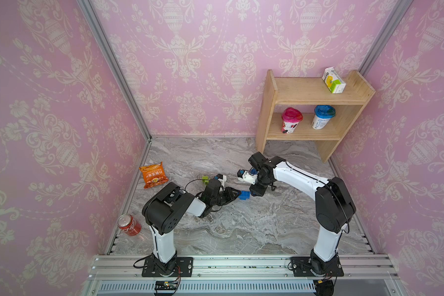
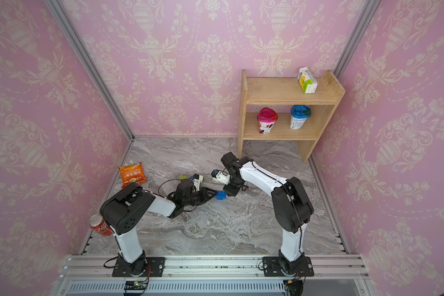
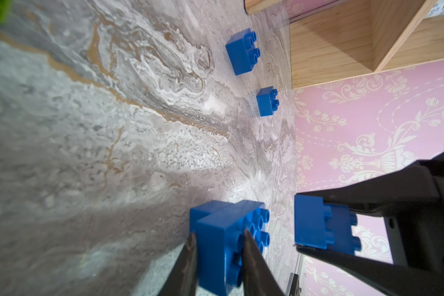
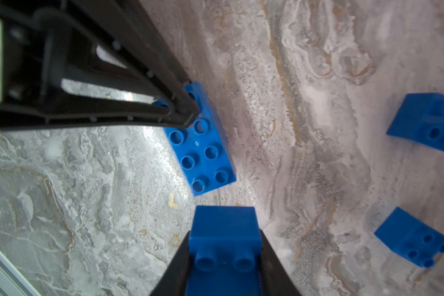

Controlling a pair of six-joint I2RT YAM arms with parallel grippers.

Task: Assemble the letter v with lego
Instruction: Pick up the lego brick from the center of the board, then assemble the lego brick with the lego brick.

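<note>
Long brick lies flat mid-table, the left gripper clamping its left end. The right gripper grips a small brick just beside the other end, apart. Behind, toward the shelf, sit a spare brick and a second spare brick.

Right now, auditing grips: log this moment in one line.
left gripper: shut on long blue brick | right gripper: shut on small blue brick | held bricks apart | two blue bricks loose

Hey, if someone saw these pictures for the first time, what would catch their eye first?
Probably the pink floral wallpaper all round the cell. Then, mid-table, the left gripper pinches a long blue studded plastic brick on the grey marbled tabletop, and the right gripper holds a small blue studded brick close beside it.
</note>
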